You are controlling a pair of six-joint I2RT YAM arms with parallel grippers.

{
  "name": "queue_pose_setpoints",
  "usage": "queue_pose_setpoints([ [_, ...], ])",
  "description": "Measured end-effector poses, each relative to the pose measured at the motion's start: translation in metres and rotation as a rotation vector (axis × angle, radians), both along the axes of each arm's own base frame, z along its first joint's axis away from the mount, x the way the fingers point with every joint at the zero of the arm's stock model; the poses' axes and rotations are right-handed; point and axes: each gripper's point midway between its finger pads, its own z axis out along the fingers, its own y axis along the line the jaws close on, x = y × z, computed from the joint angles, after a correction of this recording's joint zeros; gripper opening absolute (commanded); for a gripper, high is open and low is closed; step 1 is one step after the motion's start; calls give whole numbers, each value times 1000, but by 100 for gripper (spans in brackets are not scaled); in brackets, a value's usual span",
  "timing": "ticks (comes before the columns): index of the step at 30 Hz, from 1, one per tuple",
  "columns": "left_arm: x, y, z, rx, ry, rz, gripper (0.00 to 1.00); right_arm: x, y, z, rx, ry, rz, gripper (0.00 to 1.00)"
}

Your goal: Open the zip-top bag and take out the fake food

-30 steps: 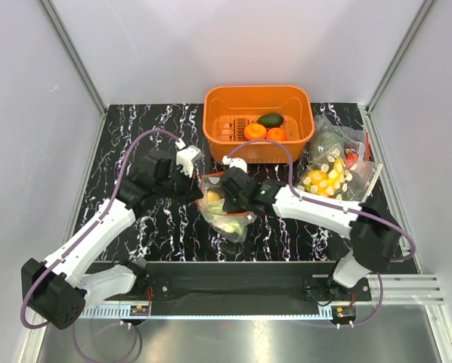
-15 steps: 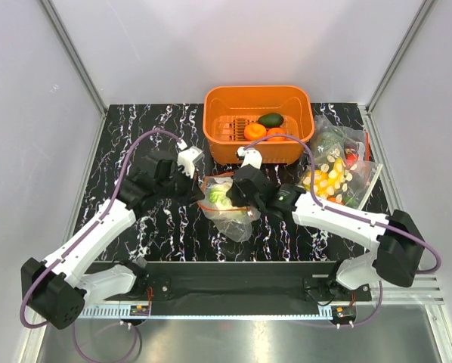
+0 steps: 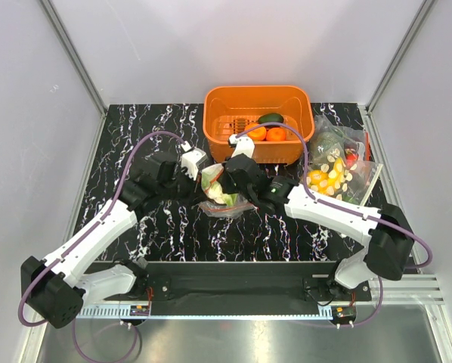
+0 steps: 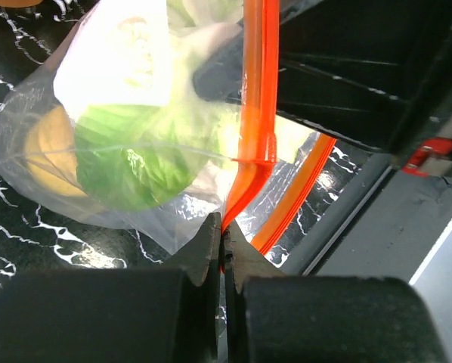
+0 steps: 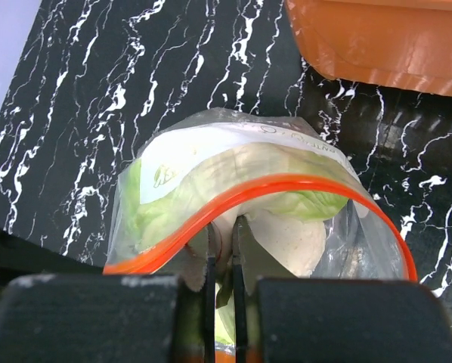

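The zip-top bag [image 3: 224, 203] hangs between both grippers just in front of the orange basket [image 3: 211, 113]. Its mouth is open. My left gripper [image 4: 224, 236] is shut on the red-orange zip strip [image 4: 258, 113] at the bag's left end [image 3: 196, 186]. My right gripper [image 5: 225, 231] reaches into the mouth, under the arched strip [image 5: 286, 185], and is shut on the white cauliflower with green leaves [image 5: 286, 227]; it shows in the top view [image 3: 230, 181]. A yellow-orange piece [image 4: 48, 151] also lies in the bag. Two orange fruits [image 3: 266, 133] and the dark avocado [image 3: 270, 118] lie in the basket.
A clear bag of yellow corn-like pieces [image 3: 326, 180] and a bag of dark greens [image 3: 328, 144] lie right of the basket. The basket's wall [image 5: 377, 38] is close ahead of the right gripper. The black marbled table [image 3: 135, 128] has grey walls on three sides.
The right gripper moved back toward the basket with the cauliflower, and the bag rose and shifted with it. The left gripper kept its hold on the zip strip and stayed nearly still.
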Motion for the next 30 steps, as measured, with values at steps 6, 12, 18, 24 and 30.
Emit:
queue_pose_setpoints([
  [6, 4, 6, -5, 34, 1, 34, 0, -8, 1, 6, 12, 17, 35, 0],
  [12, 8, 10, -7, 55, -9, 62, 0, -27, -11, 17, -6, 54, 87, 0],
  [18, 9, 14, -10, 71, -5, 81, 0, -51, -21, 27, -36, 96, 180, 0],
  [24, 13, 19, -11, 81, -6, 107, 0, -84, -17, 25, -42, 163, 361, 0],
  [30, 16, 22, -11, 86, -8, 124, 0, -112, -4, 36, 6, 206, 541, 0],
])
